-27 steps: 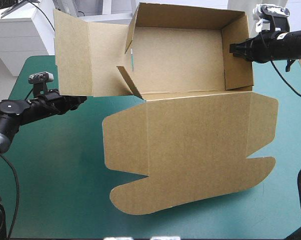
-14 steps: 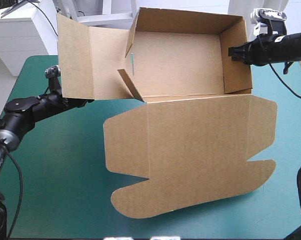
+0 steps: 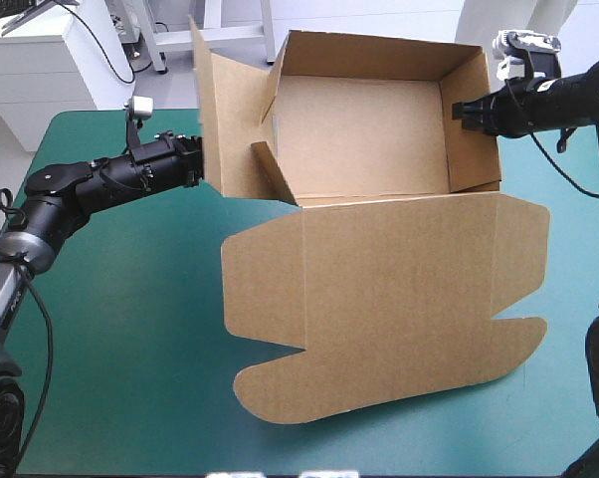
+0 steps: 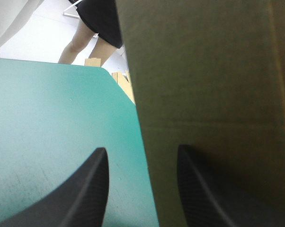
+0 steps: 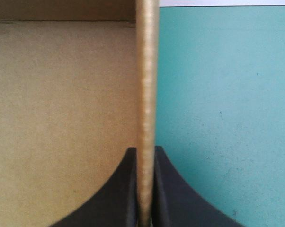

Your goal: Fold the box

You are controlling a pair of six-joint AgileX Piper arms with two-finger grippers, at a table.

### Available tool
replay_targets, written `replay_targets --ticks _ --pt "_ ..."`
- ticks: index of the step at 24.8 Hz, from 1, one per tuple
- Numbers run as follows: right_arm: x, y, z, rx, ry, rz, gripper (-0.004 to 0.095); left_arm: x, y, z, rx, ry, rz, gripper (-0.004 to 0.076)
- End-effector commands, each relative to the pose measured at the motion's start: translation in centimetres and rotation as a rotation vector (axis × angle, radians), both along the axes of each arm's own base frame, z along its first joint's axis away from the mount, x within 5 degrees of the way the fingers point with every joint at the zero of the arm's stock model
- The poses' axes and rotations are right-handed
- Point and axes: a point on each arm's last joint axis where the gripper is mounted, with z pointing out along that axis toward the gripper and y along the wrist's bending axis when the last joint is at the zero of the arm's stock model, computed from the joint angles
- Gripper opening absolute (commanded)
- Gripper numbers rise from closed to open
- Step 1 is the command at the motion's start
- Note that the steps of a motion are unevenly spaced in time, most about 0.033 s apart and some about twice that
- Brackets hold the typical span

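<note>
I saw the box (image 3: 379, 289) toward the far side of the table (image 3: 120, 339), its lid flat on the near side. My right gripper (image 5: 145, 156) was clamped on its right wall. My left gripper (image 4: 141, 156) stood parted against the raised left flap's outer face.

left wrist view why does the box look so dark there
Left wrist view: the box face toward the camera is in shade, while the table is lit. Right wrist view: its wall edge catches light. High view: evenly lit.
</note>
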Motion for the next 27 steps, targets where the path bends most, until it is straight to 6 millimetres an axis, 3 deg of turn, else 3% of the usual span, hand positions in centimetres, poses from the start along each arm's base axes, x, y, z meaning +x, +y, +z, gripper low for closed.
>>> replay_targets --ticks 1,8,14,22,27 --pt "-0.9 0.0 2.4 0.049 -0.101 -0.021 -0.0022 -1.0 -0.2 3.7 -0.087 -0.072 -0.017 0.0326" --pt "-0.4 -0.1 1.9 0.048 -0.093 -0.025 -0.0022 -0.8 0.0 5.5 -0.074 -0.123 0.019 0.033" --pt "-0.3 -0.1 1.8 0.052 -0.089 -0.024 -0.0021 -0.9 -0.1 6.7 -0.083 -0.153 0.025 0.0431" --pt "-0.3 -0.1 1.8 0.053 -0.085 -0.024 -0.0022 -1.7 -2.4 8.3 -0.093 -0.184 -0.038 0.0435" --pt "-0.4 0.0 1.7 0.07 -0.073 -0.021 -0.0021 -1.7 -2.4 7.6 -0.027 -0.13 -0.04 0.0435"
